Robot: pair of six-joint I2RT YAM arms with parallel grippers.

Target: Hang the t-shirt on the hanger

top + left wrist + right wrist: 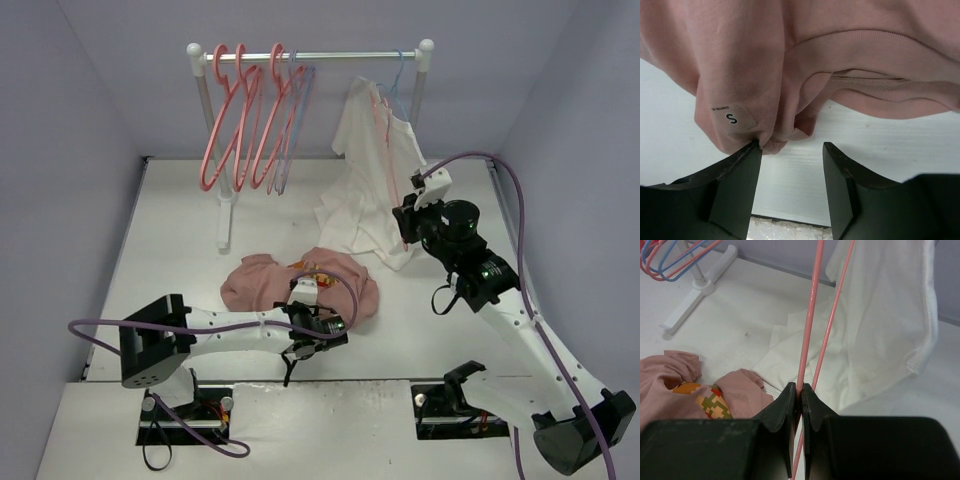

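The salmon-pink t-shirt (262,280) lies crumpled on the white table, its yellow-and-red print (705,400) facing up. My left gripper (305,292) is at the shirt's near edge. In the left wrist view it (791,150) is open, and its left finger (740,170) touches a fold of the shirt (840,45) by the "S" label. My right gripper (801,389) is shut on a thin rod of the coral-pink hanger (810,315). That hanger (386,140) is off the rack, in front of the white shirt at the rack's right end, with my right gripper (408,215) low on it.
A white rack (310,55) at the back holds several coral-pink hangers (240,120), a lavender one (295,130) and a pale blue one (398,75). The white shirt (365,190) drapes down to the table. The rack's foot (225,215) stands behind the pink shirt.
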